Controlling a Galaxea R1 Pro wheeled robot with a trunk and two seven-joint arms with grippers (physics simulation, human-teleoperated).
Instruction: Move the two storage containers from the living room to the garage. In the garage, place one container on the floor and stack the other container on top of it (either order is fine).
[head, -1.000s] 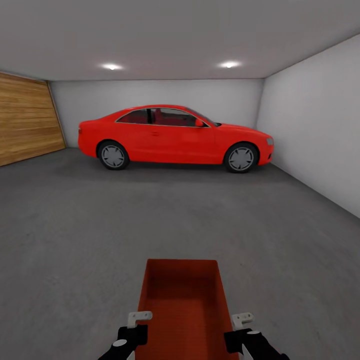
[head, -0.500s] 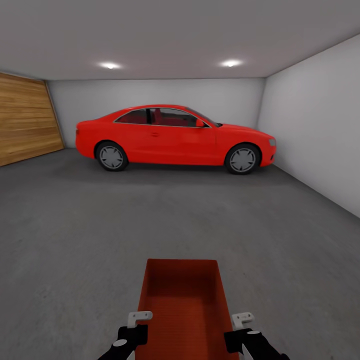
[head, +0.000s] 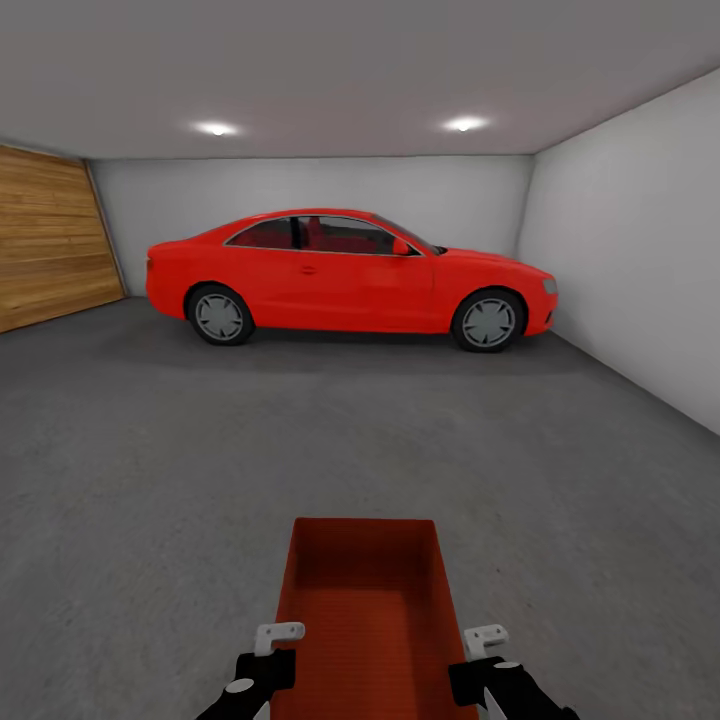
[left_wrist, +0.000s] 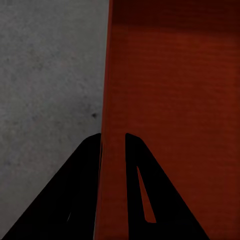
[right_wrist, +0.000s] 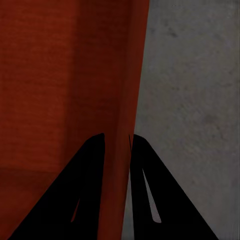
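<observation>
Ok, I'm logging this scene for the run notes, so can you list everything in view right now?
storage container: one, red-orange, open-topped, held low in front of the robot by its two side walls
car: one, red, parked side-on at the far wall
garage door: one, wood planks, on the left wall
ceiling lights: two, white, above the car
floor: grey concrete, all around
walls: white, at the back and right
left gripper: black fingers astride the container's left wall
right gripper: black fingers astride the container's right wall
</observation>
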